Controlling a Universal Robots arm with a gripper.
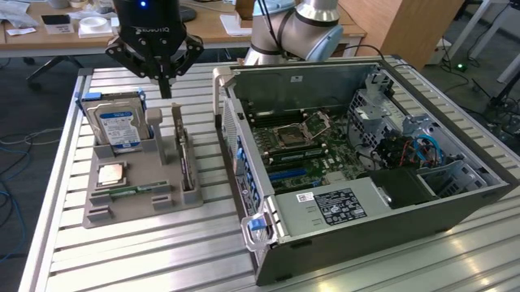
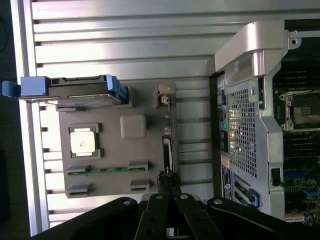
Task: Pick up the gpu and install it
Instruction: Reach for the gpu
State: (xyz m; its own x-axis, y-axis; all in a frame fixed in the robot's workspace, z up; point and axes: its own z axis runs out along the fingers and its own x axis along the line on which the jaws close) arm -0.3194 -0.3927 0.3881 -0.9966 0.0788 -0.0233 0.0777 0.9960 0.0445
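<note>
The gpu (image 1: 186, 153) stands on its long edge in a slot of the grey parts holder (image 1: 134, 210), with its silver end bracket (image 1: 175, 115) at the far end. In the wrist view the gpu (image 2: 169, 145) appears as a thin dark strip along the holder's side nearest the computer. My black gripper (image 1: 165, 90) hangs high above the middle of the card and apart from it. Its fingers meet in a point, shut on nothing. Seen from the wrist, the gripper (image 2: 168, 191) lines up with the card's edge.
The holder also carries a silver hard drive (image 1: 120, 121) with blue rails, a CPU (image 1: 111, 174) and a green RAM stick (image 1: 130, 190). The open computer case (image 1: 455, 201) lies on the exterior view's right with its motherboard (image 1: 301, 146) exposed. Everything rests on a slatted metal table (image 1: 146, 261).
</note>
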